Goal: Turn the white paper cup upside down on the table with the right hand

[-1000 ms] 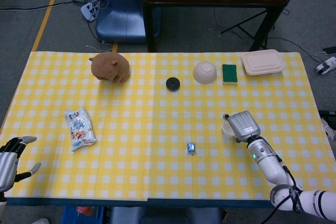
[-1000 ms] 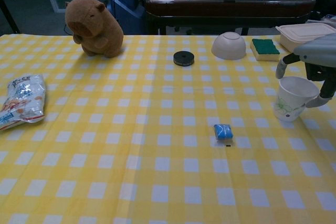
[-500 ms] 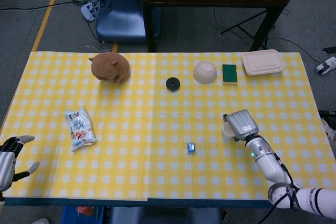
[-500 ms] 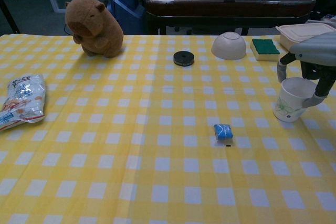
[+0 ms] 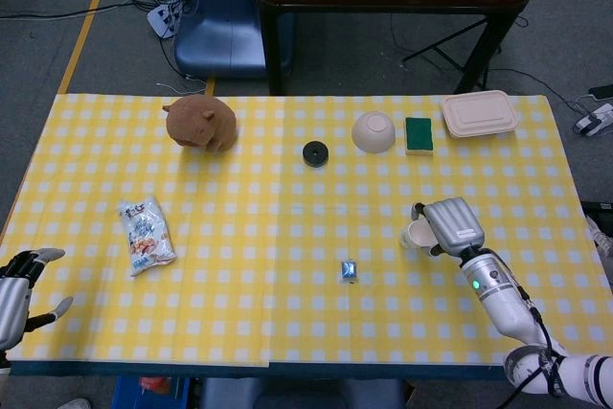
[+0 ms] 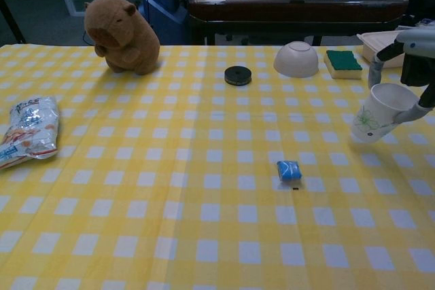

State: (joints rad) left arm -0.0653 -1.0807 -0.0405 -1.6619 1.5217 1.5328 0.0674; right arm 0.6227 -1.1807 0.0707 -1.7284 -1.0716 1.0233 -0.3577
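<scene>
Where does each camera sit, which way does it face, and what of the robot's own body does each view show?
Head view: high above the near edge, looking steeply down on the yellow checked tablecloth; left hand and right hand both show.
Chest view: low at the near edge, looking down at a slant across to the far side; only the right hand shows.
Shared: the right hand holding the tilted white paper cup, and the small blue packet.

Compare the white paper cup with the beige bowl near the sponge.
The white paper cup is gripped by the right hand and tilted, mouth up toward the right; the beige bowl rests untouched on the table, mouth down. The cup is tall and narrow with a green print; the bowl is low, rounded and plain. The cup is nearer the robot than the bowl. Both are pale, round vessels.
</scene>
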